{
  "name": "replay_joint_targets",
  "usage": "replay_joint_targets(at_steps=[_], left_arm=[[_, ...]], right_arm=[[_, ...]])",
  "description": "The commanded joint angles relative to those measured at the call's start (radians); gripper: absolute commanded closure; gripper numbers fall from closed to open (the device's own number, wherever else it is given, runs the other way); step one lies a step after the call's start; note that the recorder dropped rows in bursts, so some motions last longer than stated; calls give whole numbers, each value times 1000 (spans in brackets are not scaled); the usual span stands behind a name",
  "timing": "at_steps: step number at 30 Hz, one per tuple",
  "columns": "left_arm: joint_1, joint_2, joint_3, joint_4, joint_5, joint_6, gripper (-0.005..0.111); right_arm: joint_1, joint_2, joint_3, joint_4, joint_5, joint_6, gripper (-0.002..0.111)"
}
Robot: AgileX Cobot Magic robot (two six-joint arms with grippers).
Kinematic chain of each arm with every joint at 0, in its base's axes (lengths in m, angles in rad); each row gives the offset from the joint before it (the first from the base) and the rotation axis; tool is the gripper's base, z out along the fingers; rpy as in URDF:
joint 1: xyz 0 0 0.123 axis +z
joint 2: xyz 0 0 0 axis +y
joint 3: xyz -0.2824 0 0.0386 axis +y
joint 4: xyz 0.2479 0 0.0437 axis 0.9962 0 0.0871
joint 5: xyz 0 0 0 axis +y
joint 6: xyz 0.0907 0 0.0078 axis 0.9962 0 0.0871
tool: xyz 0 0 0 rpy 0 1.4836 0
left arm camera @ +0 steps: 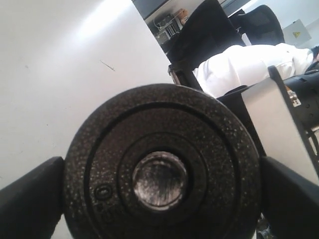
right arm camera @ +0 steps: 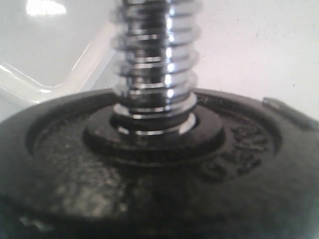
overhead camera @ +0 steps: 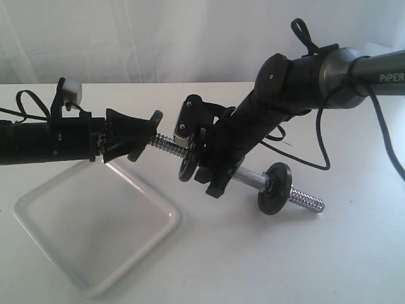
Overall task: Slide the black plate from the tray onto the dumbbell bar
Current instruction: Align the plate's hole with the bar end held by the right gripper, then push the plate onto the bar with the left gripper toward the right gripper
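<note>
**Black plate on the bar's tip, off the tray**

Your left fingers (left arm camera: 30, 199) are clamped on the rim of the black plate (left arm camera: 219, 164). Its centre hole sits over the threaded end of the dumbbell bar (overhead camera: 169, 142). Your right fingers (overhead camera: 214, 180) are closed around the bar's middle, holding it tilted over the worktop (overhead camera: 285, 266). At 4 o'clock from the held plate, a second disc (overhead camera: 188, 166) sits on the thread just beside the right fingers. A third disc (overhead camera: 274, 189) rides farther along. The tray (overhead camera: 88, 221) lies at 7 o'clock.
</note>
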Motion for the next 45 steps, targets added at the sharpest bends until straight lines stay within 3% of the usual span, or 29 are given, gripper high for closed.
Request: replay_joint_targets(at_steps=[1,17,22,28,37,45], left_arm=[[-24,-22,-6,-25,77,34,107],[-44,-22,-52,-25,56,71,107],[-44,-18,-52,-25,-56,71,107],[-44,9,-89,-25,83,71,107],[-44,55,-99,-25,85,71,107],[-44,66,-99,-25,173,71,107]], right_arm=[[-9,-51,-20,120,-95,40,108],[-9,-51,-20,177,-112,-6,108],[-9,-51,-20,189,-110,-6,108],[-9,-51,-20,189,-118,-6,108],[-9,-51,-20,191,-130,-6,108],[-9,-51,-20,191,-137,-6,108]])
